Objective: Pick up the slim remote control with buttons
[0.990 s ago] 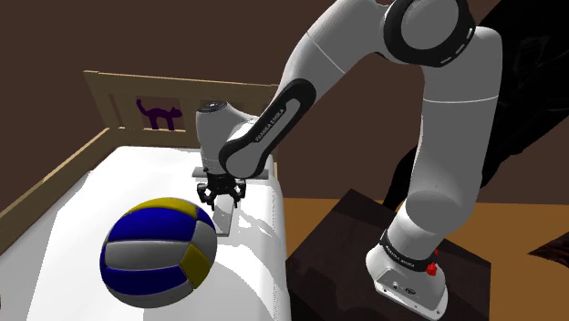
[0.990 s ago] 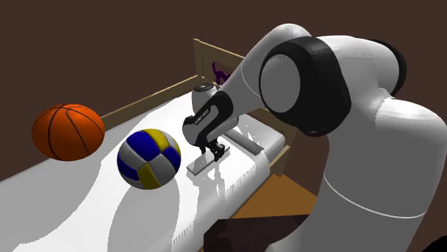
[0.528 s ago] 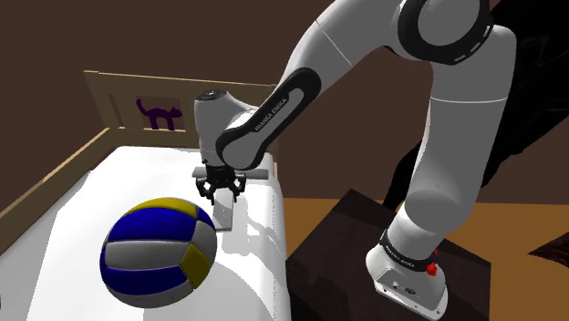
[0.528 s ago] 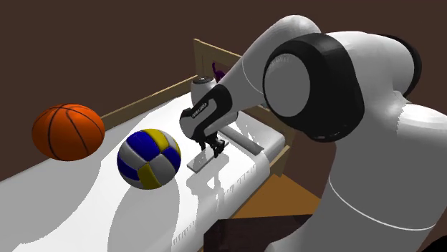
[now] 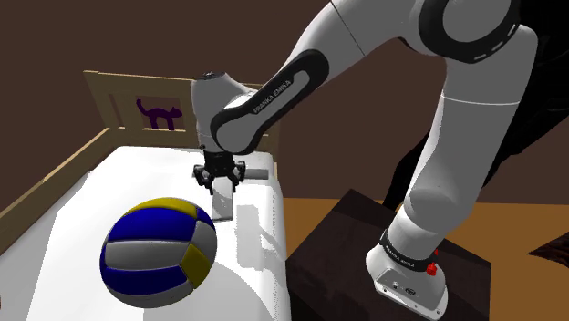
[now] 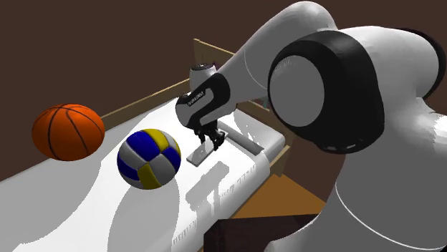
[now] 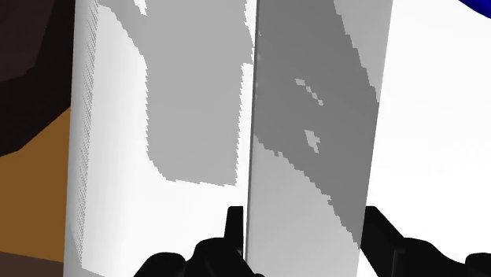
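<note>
Slim remote, a plain pale-grey slab, clamped in the black pincer, just above the white bed

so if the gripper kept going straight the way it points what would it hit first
The gripper points down with the grey remote clasped between its fingers, so the remote would probably press into the white bed below. The volleyball sits beside that line.

The volleyball sits near the remote, blocking that side.
</note>
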